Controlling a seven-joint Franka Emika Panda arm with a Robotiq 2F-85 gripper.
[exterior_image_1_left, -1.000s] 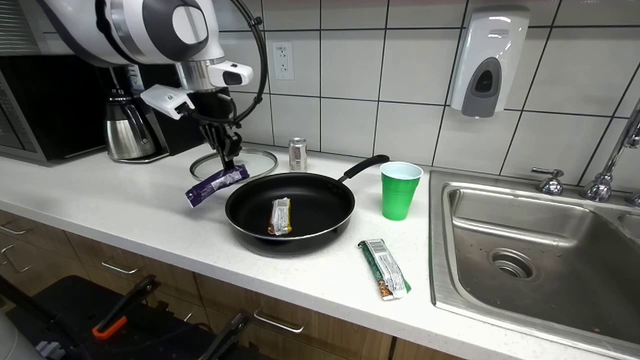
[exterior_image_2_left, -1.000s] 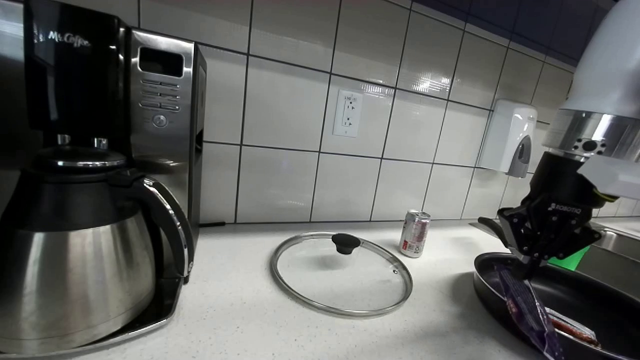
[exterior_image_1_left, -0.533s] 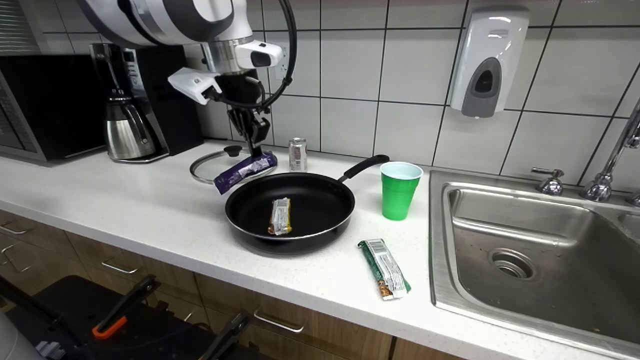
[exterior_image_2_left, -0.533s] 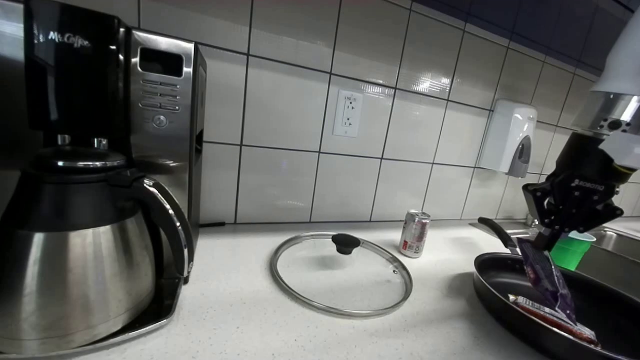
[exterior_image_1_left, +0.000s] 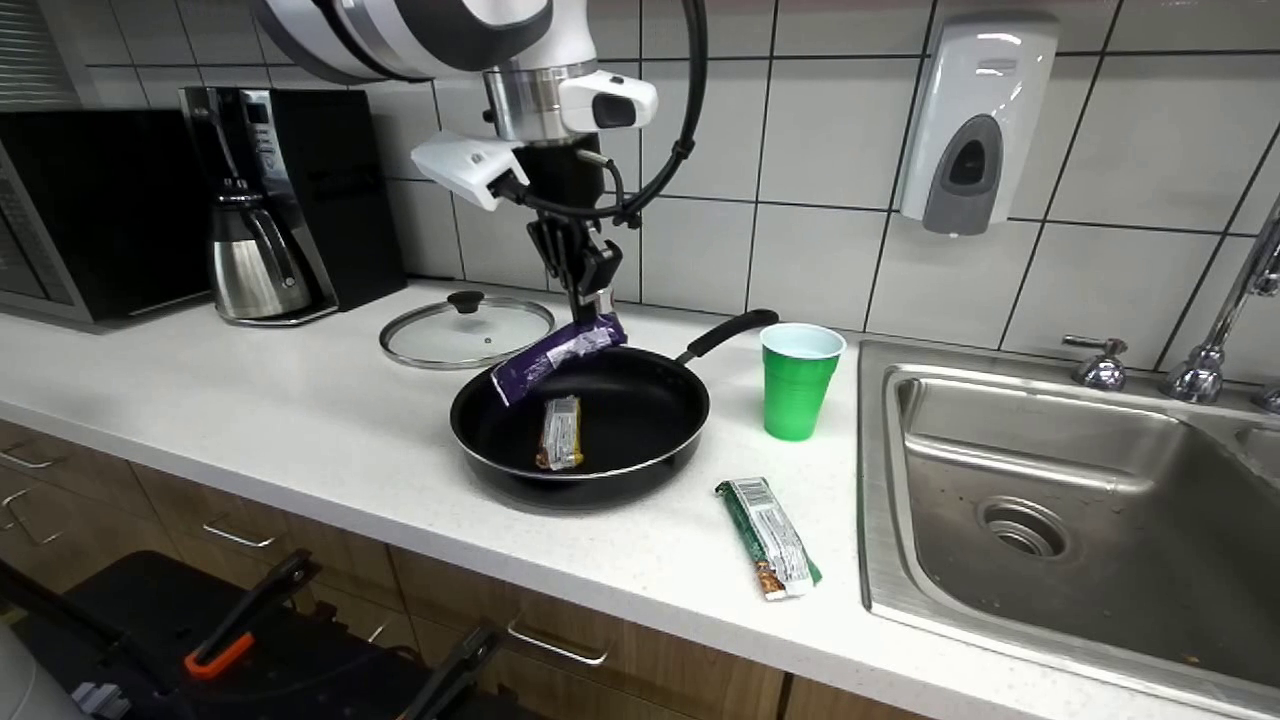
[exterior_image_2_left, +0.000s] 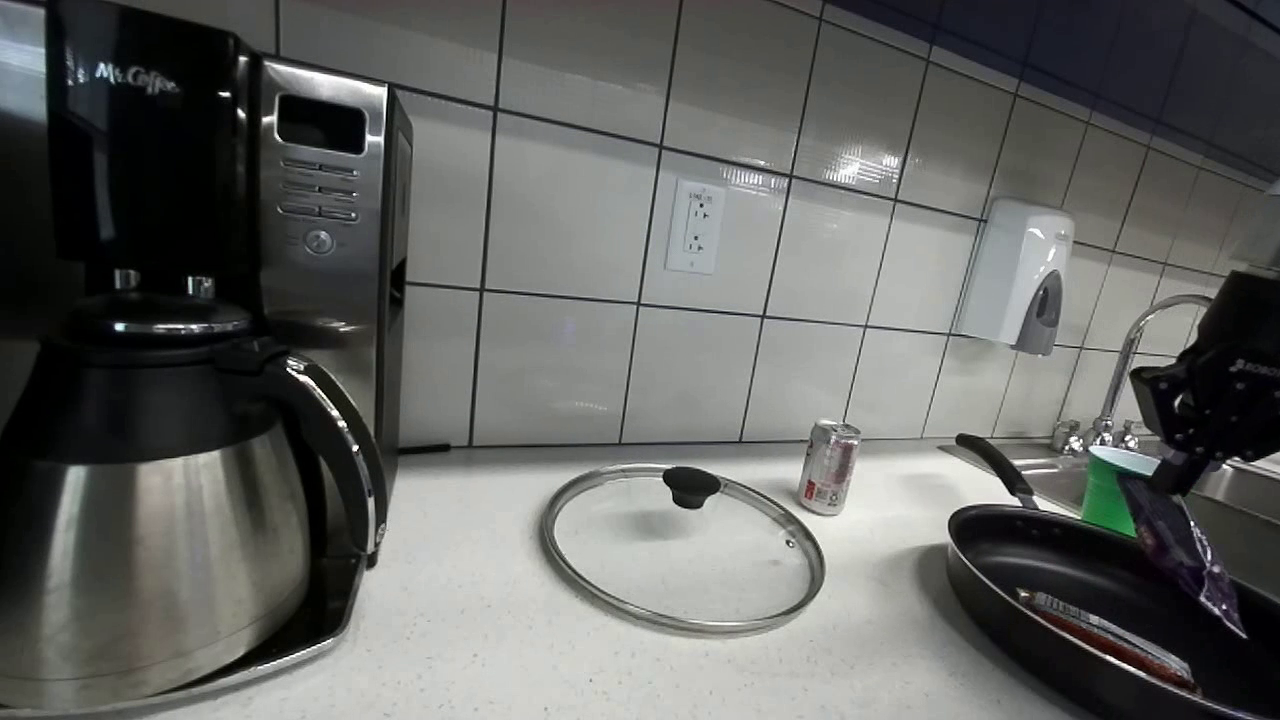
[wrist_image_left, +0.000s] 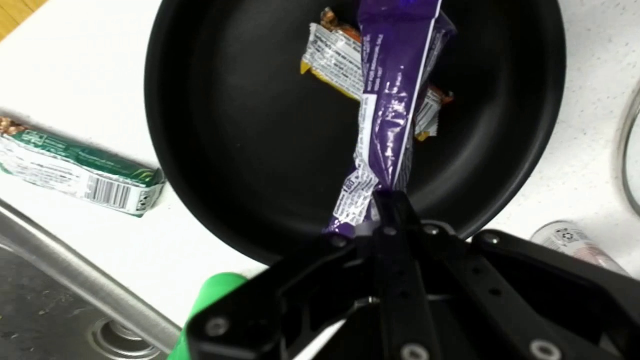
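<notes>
My gripper (exterior_image_1_left: 586, 314) is shut on a purple wrapped bar (exterior_image_1_left: 548, 362), pinching its wrapper near one end. The bar hangs tilted over the black frying pan (exterior_image_1_left: 640, 415). In the wrist view the fingertips (wrist_image_left: 392, 200) meet on the purple wrapper (wrist_image_left: 392, 75), which covers part of a yellow-and-white bar (wrist_image_left: 336, 60) lying in the pan. That same bar (exterior_image_2_left: 1105, 640) shows in an exterior view, lower than the held one. On the counter to the pan's right lies a green-and-white bar (exterior_image_1_left: 768, 540).
A green cup (exterior_image_1_left: 800, 395) stands between the pan handle (exterior_image_1_left: 735, 332) and the steel sink (exterior_image_1_left: 875, 480). Left of the pan lies a glass lid (exterior_image_2_left: 690, 488) with a silver can (exterior_image_2_left: 830, 468) beside it. A coffee maker (exterior_image_1_left: 330, 200) and a soap dispenser (exterior_image_1_left: 990, 120) are farther off.
My gripper has carried the purple bar toward the sink side, from beside the pan to above it. The glass lid is uncovered in an exterior view. The other objects have stayed put.
</notes>
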